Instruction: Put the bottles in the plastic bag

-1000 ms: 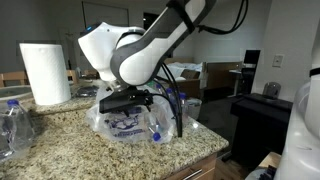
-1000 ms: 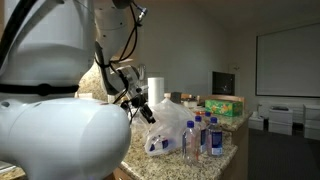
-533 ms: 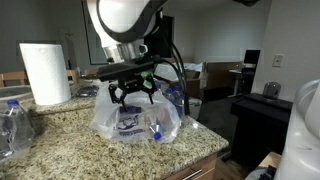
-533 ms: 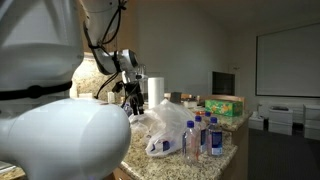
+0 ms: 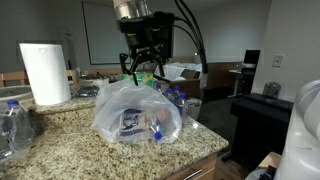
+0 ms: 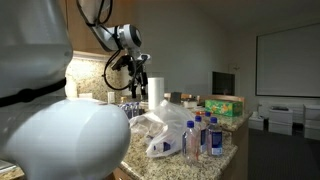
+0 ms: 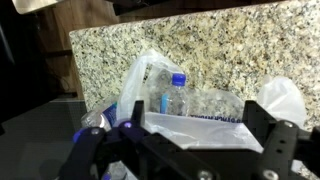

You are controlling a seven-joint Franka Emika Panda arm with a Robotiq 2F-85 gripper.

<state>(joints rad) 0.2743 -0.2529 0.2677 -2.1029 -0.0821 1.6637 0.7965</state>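
So it's a speckled beige granite countertop [image 5: 60,140] in an office-type room, with a white projector screen [image 6: 290,60] on the far wall and a white paper towel roll [image 5: 45,72] standing at the back of the counter. The big crinkly translucent plastic bag [image 5: 135,112] with the blue logo sits slumped mid-counter. The black Robotiq gripper [image 5: 143,72] hangs right above it, pointing straight down, jaws spread wide, nothing in them. Wrist view shows one small clear bottle with a blue cap [image 7: 175,92] inside the bag, long axis running up-down in that picture, cap toward the top. More blue-capped clear bottles [image 6: 205,135] stand upright just beside the bag near the counter edge, caps up
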